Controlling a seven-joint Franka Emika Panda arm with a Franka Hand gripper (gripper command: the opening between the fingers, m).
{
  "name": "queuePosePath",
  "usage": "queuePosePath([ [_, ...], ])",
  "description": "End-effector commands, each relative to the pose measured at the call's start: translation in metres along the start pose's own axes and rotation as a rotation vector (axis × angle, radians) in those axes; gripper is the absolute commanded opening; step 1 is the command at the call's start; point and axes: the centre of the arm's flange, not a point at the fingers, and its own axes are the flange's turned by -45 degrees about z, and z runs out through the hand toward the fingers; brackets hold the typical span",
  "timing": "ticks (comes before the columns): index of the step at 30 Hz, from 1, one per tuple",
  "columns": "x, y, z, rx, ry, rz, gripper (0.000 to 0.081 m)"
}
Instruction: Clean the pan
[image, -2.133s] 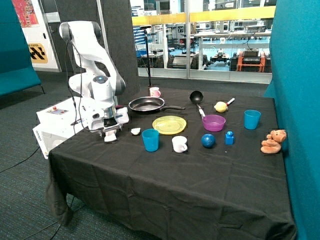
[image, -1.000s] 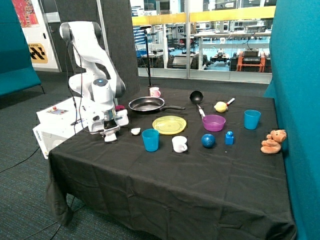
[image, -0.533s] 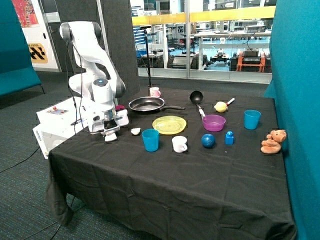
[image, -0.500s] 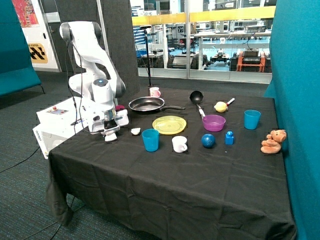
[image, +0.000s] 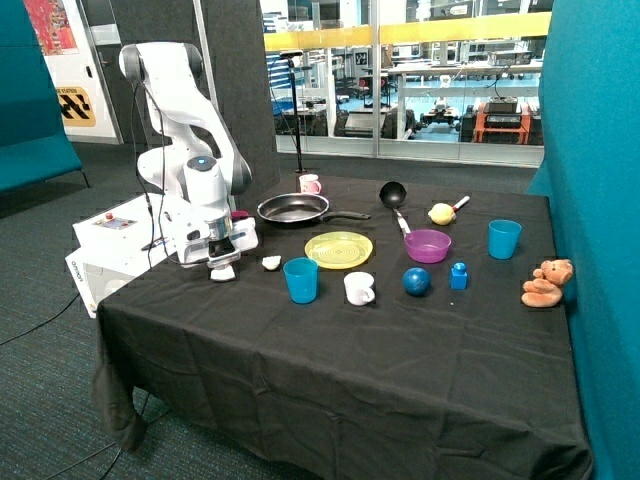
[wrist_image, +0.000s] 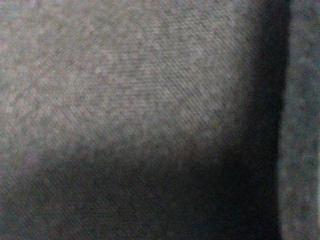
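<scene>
The pan (image: 293, 208), dark and round with a long black handle, sits at the back of the black-clothed table (image: 330, 340), next to a pink cup (image: 311, 184). My gripper (image: 222, 263) is down at the cloth on the table's near corner beside the robot base, well short of the pan. A small white thing (image: 222, 274) lies on the cloth right by it, and I cannot tell whether they touch. Another small white thing (image: 271, 263) lies just beside. The wrist view shows only dark cloth (wrist_image: 125, 90) close up.
Between the gripper and the far side stand a blue cup (image: 300, 280), a white cup (image: 358, 288) and a yellow plate (image: 339, 249). Further along are a black ladle (image: 392, 194), a purple bowl (image: 428, 245), a blue ball (image: 416, 281), a second blue cup (image: 504, 239) and a teddy (image: 547, 283).
My gripper has moved down slightly to the cloth near the table corner. The small white thing stays on the cloth by it. Nothing else has moved.
</scene>
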Motion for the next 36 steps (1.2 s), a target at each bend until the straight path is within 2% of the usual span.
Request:
queuePosePath([
  [1, 0.004, 0.001, -0.004, -0.0024, -0.0076, -0.002, 0.0],
  [2, 0.005, 0.001, -0.005, -0.0023, -0.0077, -0.021, 0.0],
  [5, 0.004, 0.001, -0.006, -0.0023, -0.0076, -0.01, 0.0],
  [10, 0.002, -0.001, -0.013, -0.0023, -0.0077, -0.031, 0.0],
  [14, 0.003, -0.005, -0.024, -0.0021, -0.0077, -0.062, 0.0],
  [17, 0.006, -0.012, -0.036, -0.002, -0.0077, -0.096, 0.0],
  [26, 0.011, -0.024, -0.051, -0.0018, -0.0078, -0.145, 0.0],
  [27, 0.012, -0.026, -0.053, -0.0016, -0.0078, -0.188, 0.0],
  [28, 0.012, -0.028, -0.055, -0.0018, -0.0078, -0.161, 0.0],
  [31, 0.013, -0.038, -0.062, -0.0015, -0.0079, -0.214, 0.0],
  [33, 0.013, -0.042, -0.065, -0.0016, -0.0078, -0.205, 0.0],
  [36, 0.014, -0.049, -0.069, -0.0015, -0.0079, -0.233, 0.0],
])
